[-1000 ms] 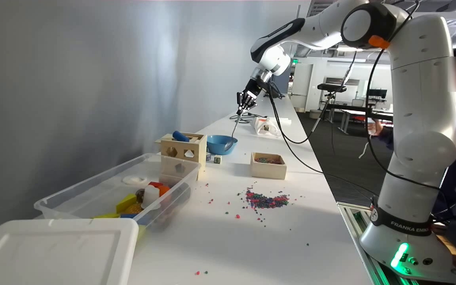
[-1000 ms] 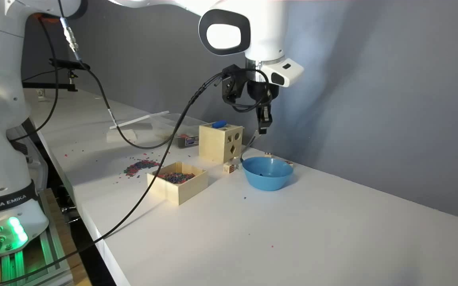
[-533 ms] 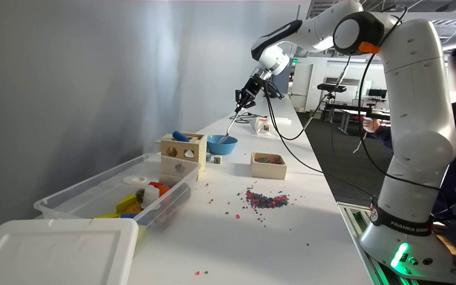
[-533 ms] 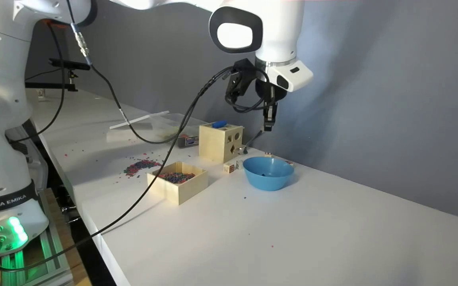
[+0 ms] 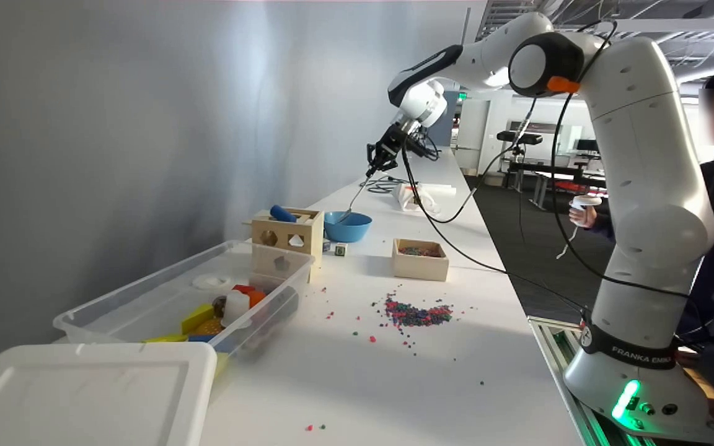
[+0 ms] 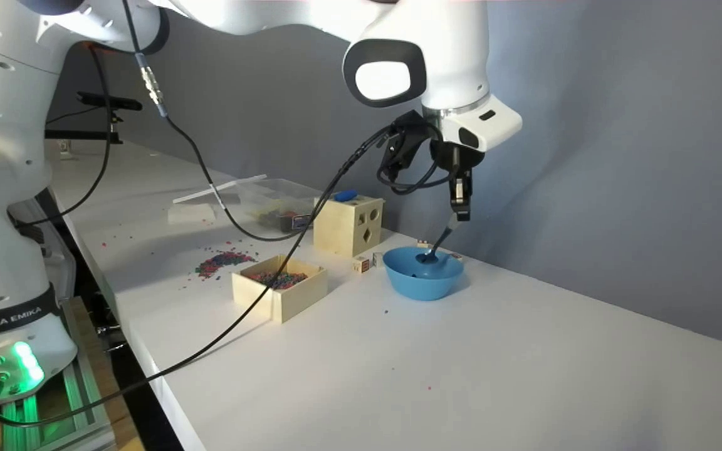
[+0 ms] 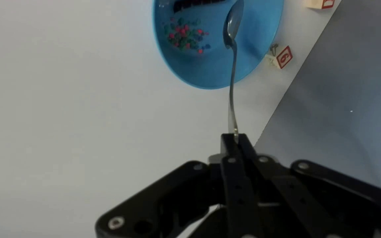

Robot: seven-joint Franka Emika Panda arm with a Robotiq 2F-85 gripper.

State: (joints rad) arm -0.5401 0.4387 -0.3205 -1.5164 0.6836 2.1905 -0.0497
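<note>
Slanting down from the fingers [image 7: 229, 148] clamped on its handle, the spoon [image 7: 233, 64] has swung across in an exterior view: half a second ago its head showed beside the blue bowl [image 6: 422, 288], and now it lies within the rim's outline. Grey and shiny, it has a slim, gently bent handle; red and green beads [image 7: 183, 32] lie in the bowl.

FRANKA EMIKA on arm [image 5: 648, 161], 6 on block [image 7: 280, 58]
</note>
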